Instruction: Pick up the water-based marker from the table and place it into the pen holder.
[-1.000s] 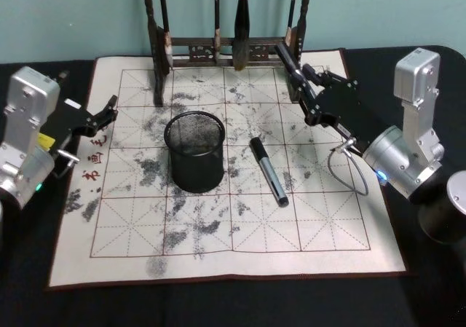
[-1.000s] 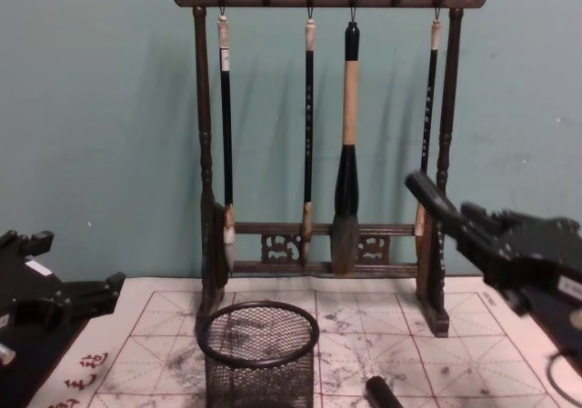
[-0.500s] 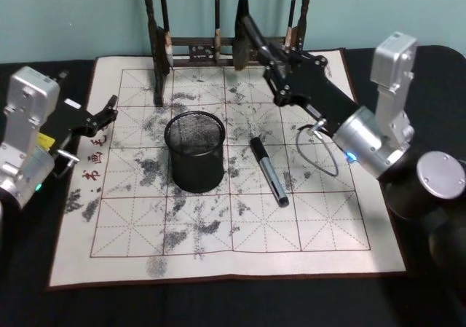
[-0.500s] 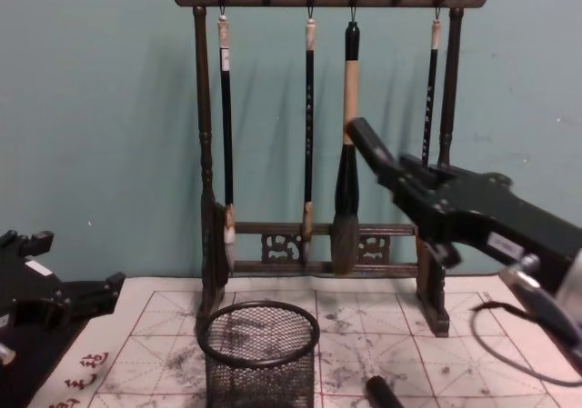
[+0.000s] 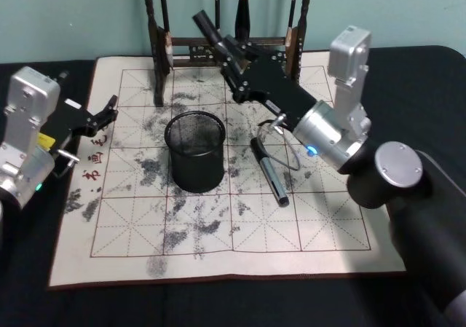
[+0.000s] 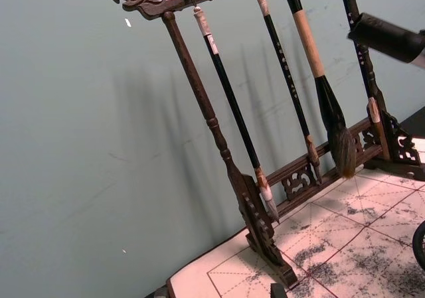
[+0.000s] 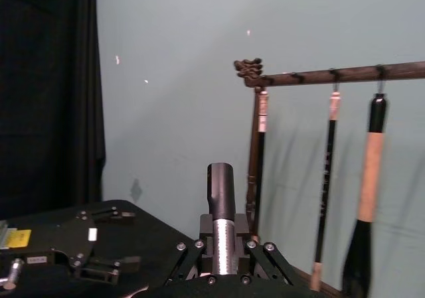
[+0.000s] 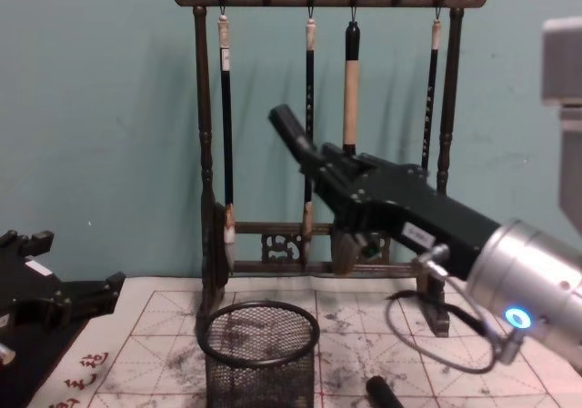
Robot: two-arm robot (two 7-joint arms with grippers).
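Observe that the right gripper (image 5: 230, 52) has its jaws pinched on the barrel of a black-capped, silver-barrelled water-based marker (image 5: 208, 25), so that the cap stands clear beyond the fingertips. This held marker is raised over the far part of the cream felt writing mat (image 5: 328, 225), which is ruled with a red grid, stained with ink and spread on the black tabletop (image 5: 218, 305). The marker sits higher than the rim of the round black wire-mesh pen holder (image 5: 194, 152) and in front of the dark wooden brush rack (image 5: 156, 43). Its long axis is tilted, with the cap pointing up and toward the mat's far-left corner. You will find a second marker (image 5: 269, 172) of the same build lying flat on the mat, just right of the pen holder and not touching it. Its axis runs from the far edge toward the near edge, slanting slightly right, with the black cap at the far end. The left gripper (image 5: 109, 112) is parked at the mat's left edge, with its jaws spread and holding nothing.
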